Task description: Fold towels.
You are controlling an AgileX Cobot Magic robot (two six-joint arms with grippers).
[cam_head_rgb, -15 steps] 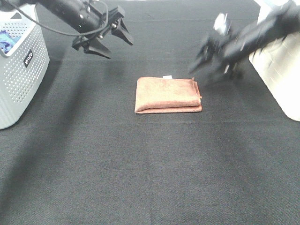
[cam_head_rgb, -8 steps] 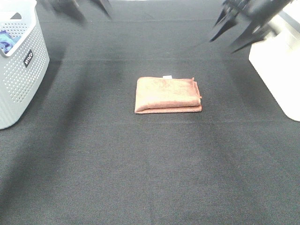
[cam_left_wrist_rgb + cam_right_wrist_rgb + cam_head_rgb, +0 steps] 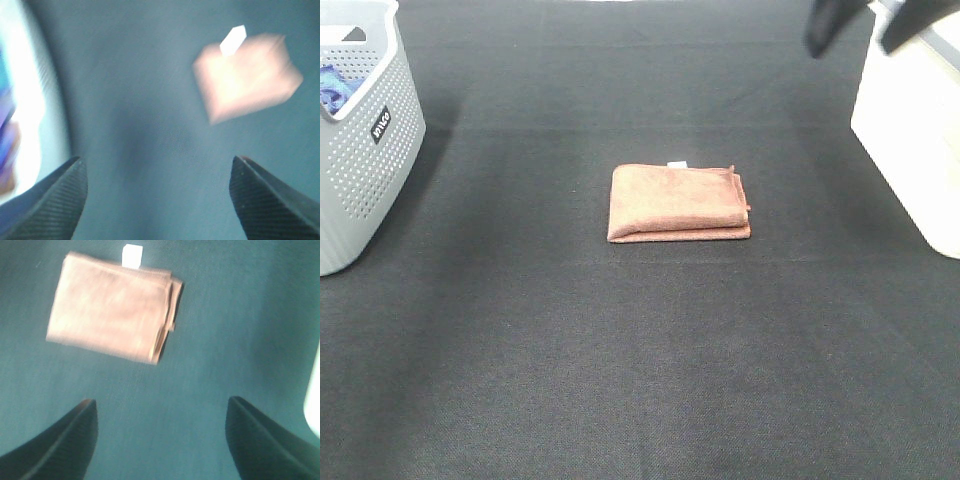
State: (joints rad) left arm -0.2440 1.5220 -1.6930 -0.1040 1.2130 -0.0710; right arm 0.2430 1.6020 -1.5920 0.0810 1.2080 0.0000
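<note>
A reddish-brown towel (image 3: 678, 203) lies folded into a small rectangle on the black table, its small white tag (image 3: 677, 163) on the far edge. It also shows in the left wrist view (image 3: 248, 89), blurred, and in the right wrist view (image 3: 113, 305). My left gripper (image 3: 157, 197) is open and empty, high over the table and out of the exterior high view. My right gripper (image 3: 160, 437) is open and empty, well clear of the towel; in the exterior high view only its blurred dark fingers (image 3: 830, 22) show at the top right edge.
A grey perforated basket (image 3: 360, 130) with something blue inside stands at the left edge. A white box (image 3: 912, 130) stands at the right edge. The black cloth-covered table (image 3: 640, 360) spreads all around the towel.
Both arms have drawn back and up from the towel. The left gripper has left the exterior high view; the right one is nearly out at the top right. The towel has not moved.
</note>
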